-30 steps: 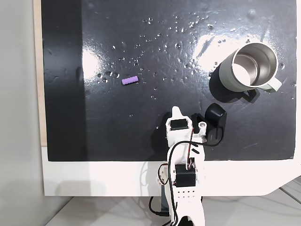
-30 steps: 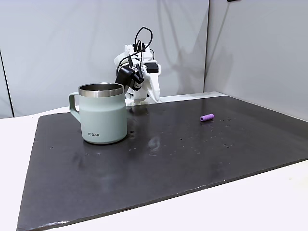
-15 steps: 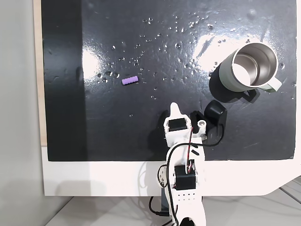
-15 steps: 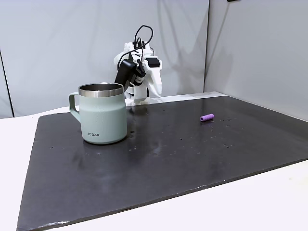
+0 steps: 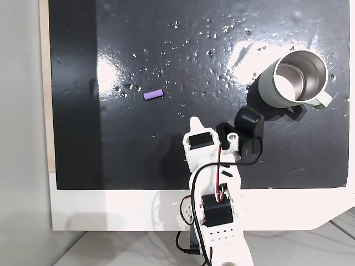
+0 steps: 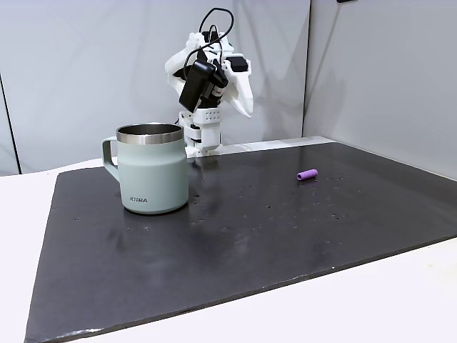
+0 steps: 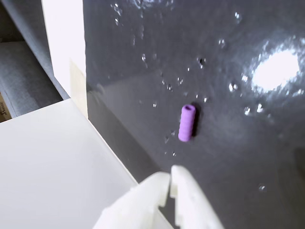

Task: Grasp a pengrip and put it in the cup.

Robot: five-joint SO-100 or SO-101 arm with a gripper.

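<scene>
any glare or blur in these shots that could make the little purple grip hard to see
In the fixed view from above, bright glare patches sit on the black mat beside the purple grip, not over it. In the side-on fixed view, the lighting is even and the grip is small but distinct. In the wrist view, a glare spot lies right of the grip, and the end effector is soft and blurred.

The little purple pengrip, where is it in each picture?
A fixed view from above: the pengrip lies left of centre on the black mat, far left of the cup.
A fixed view from the side: the pengrip lies right of centre, far right of the cup.
Wrist view: the pengrip lies near the centre, above the gripper.
Shared landmark: the black mat.
</scene>
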